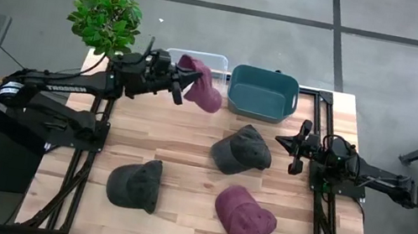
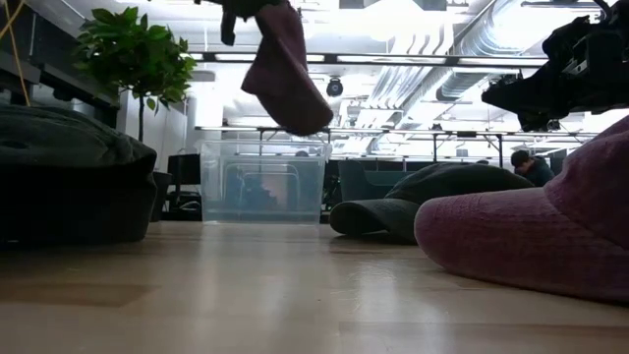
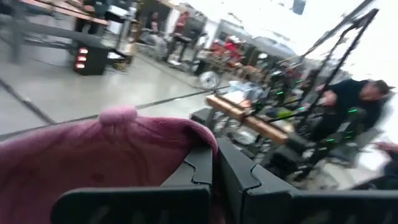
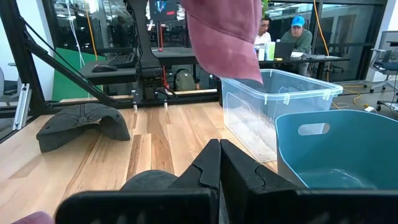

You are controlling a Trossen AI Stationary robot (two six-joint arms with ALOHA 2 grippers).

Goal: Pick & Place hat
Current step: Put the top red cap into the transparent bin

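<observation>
While the left gripper [image 1: 175, 86] hangs above the far edge of the table [image 1: 190, 178], its fingers pinch a maroon hat [image 1: 200, 84] that dangles in the air beside the clear bin [image 1: 219, 65]. In the left wrist view only the hat's crown and top button show; the rest is cut off behind the fingers. The clear bin stands at the far edge, touching the teal bin [image 1: 262, 92] beside it. The right gripper [image 1: 298, 155] waits near the right edge, its fingers pressed together on nothing. A grey hat [image 1: 241, 150] lies mid-table, a dark hat [image 1: 135, 183] toward the near left, a second maroon hat [image 1: 243, 216] toward the near right. A plant [image 1: 106, 17] stands at the far left corner.
</observation>
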